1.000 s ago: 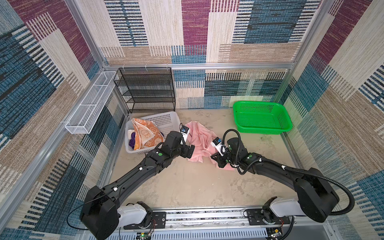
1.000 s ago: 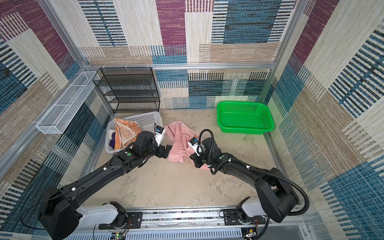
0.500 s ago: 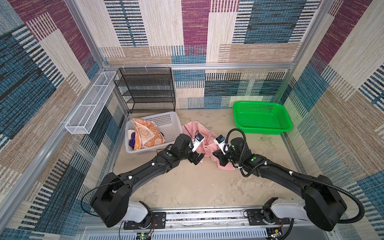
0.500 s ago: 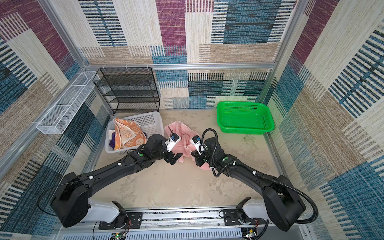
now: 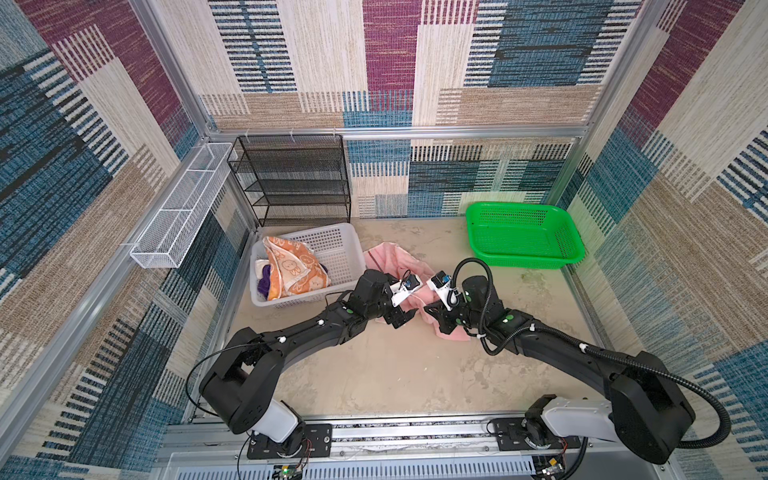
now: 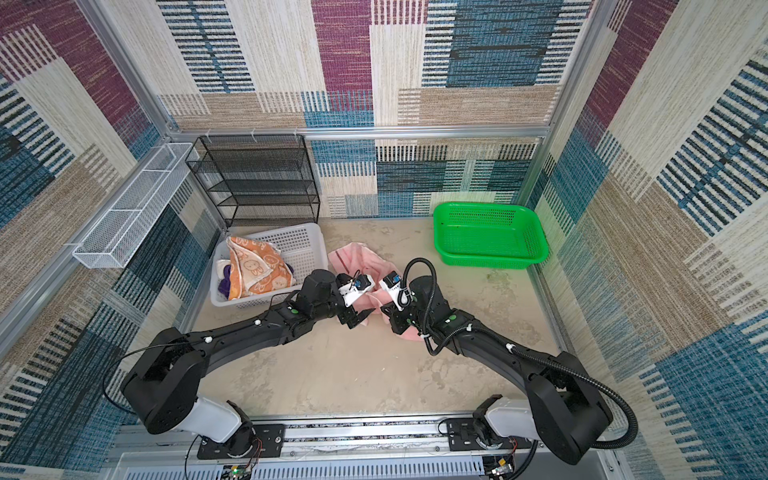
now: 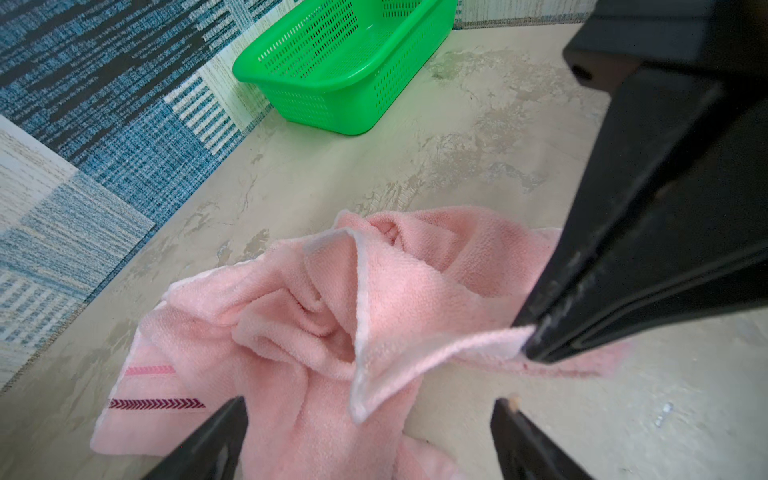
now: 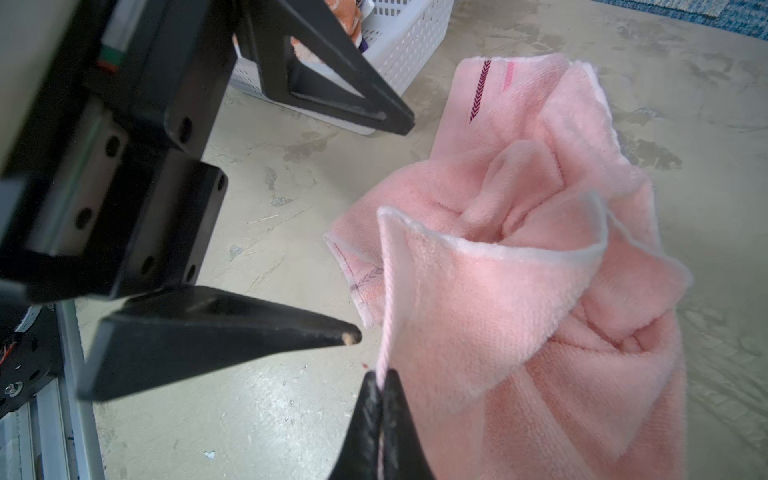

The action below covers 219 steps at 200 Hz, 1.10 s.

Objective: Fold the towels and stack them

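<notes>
Right wrist view: right fingers (image 8: 368, 419) pinch the hem of the pink towel (image 8: 519, 299); left fingers (image 8: 216, 332), spread wide and empty, face its taut edge.

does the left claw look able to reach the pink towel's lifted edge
Probably yes: the left claw is open right beside the towel, nothing between; the right claw pinches that edge close by.

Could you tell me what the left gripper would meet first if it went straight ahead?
Most likely the pink towel: its raised hemmed edge, pinched by the right gripper, hangs between the open jaws of the left gripper.
</notes>
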### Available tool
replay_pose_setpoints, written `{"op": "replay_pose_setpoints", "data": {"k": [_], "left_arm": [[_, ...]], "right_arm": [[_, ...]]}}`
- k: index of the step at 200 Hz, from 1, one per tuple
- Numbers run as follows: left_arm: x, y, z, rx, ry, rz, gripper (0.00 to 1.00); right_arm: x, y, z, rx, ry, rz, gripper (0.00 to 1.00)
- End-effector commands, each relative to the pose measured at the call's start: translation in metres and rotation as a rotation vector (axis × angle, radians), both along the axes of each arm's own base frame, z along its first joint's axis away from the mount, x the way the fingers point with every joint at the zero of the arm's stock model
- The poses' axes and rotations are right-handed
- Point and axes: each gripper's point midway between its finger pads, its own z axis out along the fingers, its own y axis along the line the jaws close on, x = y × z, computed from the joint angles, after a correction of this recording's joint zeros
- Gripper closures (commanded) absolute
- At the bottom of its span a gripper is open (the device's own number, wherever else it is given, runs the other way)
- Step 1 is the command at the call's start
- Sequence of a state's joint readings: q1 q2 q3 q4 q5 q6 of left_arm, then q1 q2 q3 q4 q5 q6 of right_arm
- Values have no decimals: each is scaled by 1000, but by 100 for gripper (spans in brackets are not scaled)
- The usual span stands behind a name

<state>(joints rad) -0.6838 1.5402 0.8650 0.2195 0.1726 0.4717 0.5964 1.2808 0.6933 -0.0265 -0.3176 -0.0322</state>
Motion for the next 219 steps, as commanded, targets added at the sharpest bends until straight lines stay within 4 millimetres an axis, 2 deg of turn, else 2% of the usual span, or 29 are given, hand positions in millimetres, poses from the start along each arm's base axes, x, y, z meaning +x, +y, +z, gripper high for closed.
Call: {"op": "replay_pose_setpoints", "data": {"k": [1, 37, 88, 95, 106, 140, 158, 171, 199, 219], "left_arm": [[1, -11, 8, 4, -79, -80, 13], [-1, -19, -1, 49, -46, -144, 40], [-8, -24, -11, 77, 5, -191, 63], [-9, -24, -12, 78, 12, -193, 71], [-7, -24, -12, 77, 16, -178, 100], [-4, -20, -1, 63, 1, -140, 100], [1, -13, 12, 59, -14, -84, 100], [8, -5, 22, 69, 4, -10, 100], [17, 10, 44, 115, 58, 103, 100], [25, 19, 53, 139, 69, 172, 100]], "right_arm": [[0, 5, 6, 21, -27, 22, 100], [0, 5, 9, 22, -34, 25, 100], [4, 2, 11, 13, -50, 2, 100], [5, 1, 11, 10, -51, -3, 100], [7, 0, 11, 5, -54, -14, 100], [17, -6, 4, -21, -39, -82, 100], [23, -9, -3, -37, -22, -122, 90], [27, -11, -9, -47, -5, -153, 79], [39, -17, -25, -67, 40, -247, 73], [38, -12, -29, -34, 65, -242, 69]]}}
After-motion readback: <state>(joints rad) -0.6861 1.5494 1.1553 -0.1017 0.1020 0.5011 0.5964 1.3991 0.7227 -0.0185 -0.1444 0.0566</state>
